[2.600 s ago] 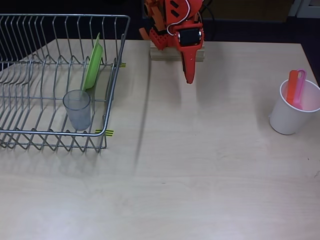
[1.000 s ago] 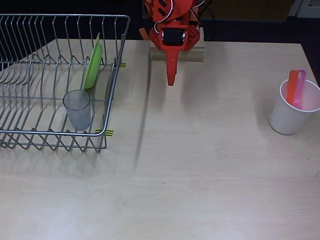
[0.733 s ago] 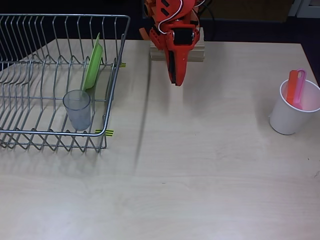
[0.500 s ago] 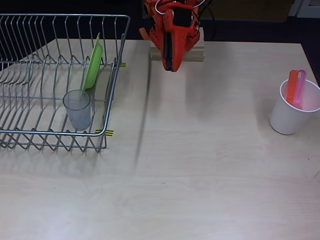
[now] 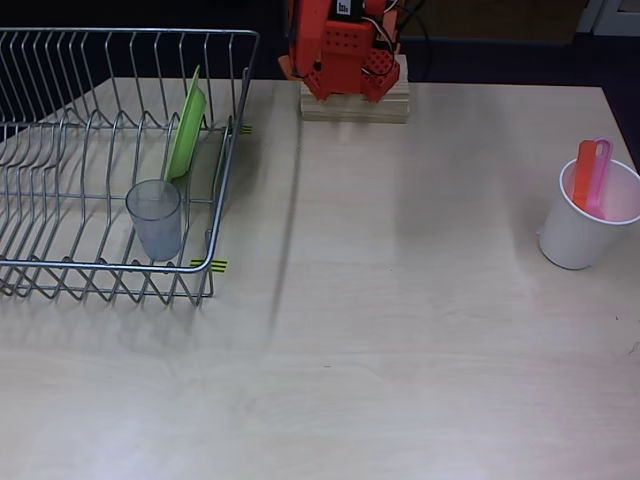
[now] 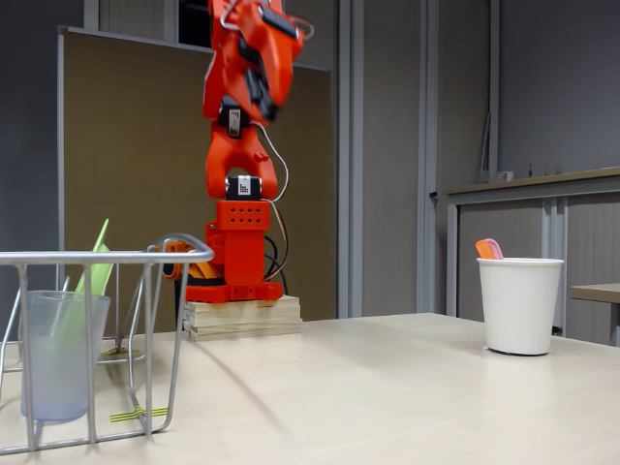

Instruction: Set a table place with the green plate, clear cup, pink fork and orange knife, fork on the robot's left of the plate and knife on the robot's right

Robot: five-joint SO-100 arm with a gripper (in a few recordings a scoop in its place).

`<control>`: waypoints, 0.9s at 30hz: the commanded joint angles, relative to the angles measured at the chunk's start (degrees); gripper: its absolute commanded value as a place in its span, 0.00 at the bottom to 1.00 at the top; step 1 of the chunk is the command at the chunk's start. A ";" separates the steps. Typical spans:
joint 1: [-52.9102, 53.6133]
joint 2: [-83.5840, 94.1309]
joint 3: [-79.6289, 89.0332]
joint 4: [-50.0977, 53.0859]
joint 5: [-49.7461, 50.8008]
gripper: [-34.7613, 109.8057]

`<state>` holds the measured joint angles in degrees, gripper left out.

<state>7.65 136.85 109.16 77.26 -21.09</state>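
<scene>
In the overhead view a dish rack (image 5: 110, 160) sits at the table's (image 5: 400, 330) left. The plate (image 5: 186, 130) stands on edge in it, the cup (image 5: 155, 218) just in front. Far right, a paper cup (image 5: 580, 225) holds the knife (image 5: 583, 175) and fork (image 5: 599, 172) — side by side. The arm (image 5: 340, 50) stands on a wooden block (image 5: 355, 102) at the back edge.

A pale wood-grain table (image 5: 400, 330) carries three things. In the overhead view a wire dish rack (image 5: 60, 240) sits on its left part, with small yellow-and-black tape marks (image 5: 217, 265) on the tabletop by the rack's right corners. A stack of wooden boards (image 5: 355, 103) rests at the far edge. A white paper cup (image 5: 575, 235) stands near the right edge.
</scene>
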 commanded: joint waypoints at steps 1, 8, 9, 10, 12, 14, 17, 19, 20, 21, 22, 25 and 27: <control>3.52 -2.81 -4.66 0.88 20.21 0.24; 15.21 1.23 0.18 14.50 75.50 0.24; 15.47 2.20 1.05 15.91 75.15 0.24; 16.26 2.99 1.58 18.02 72.77 0.24; 17.31 4.83 3.60 20.48 73.74 0.24; 20.04 6.94 5.98 19.25 76.20 0.26; 24.70 8.79 9.14 18.81 78.13 0.35; 27.25 8.70 10.28 18.63 77.87 0.37; 28.30 8.09 10.55 18.37 77.61 0.39; 29.36 7.38 10.72 18.19 77.52 0.40; 30.23 6.59 10.81 17.84 77.17 0.41; 33.05 4.04 10.90 16.79 75.59 0.41; 34.63 2.20 10.81 15.91 74.62 0.40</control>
<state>39.29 140.27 120.06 94.13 55.20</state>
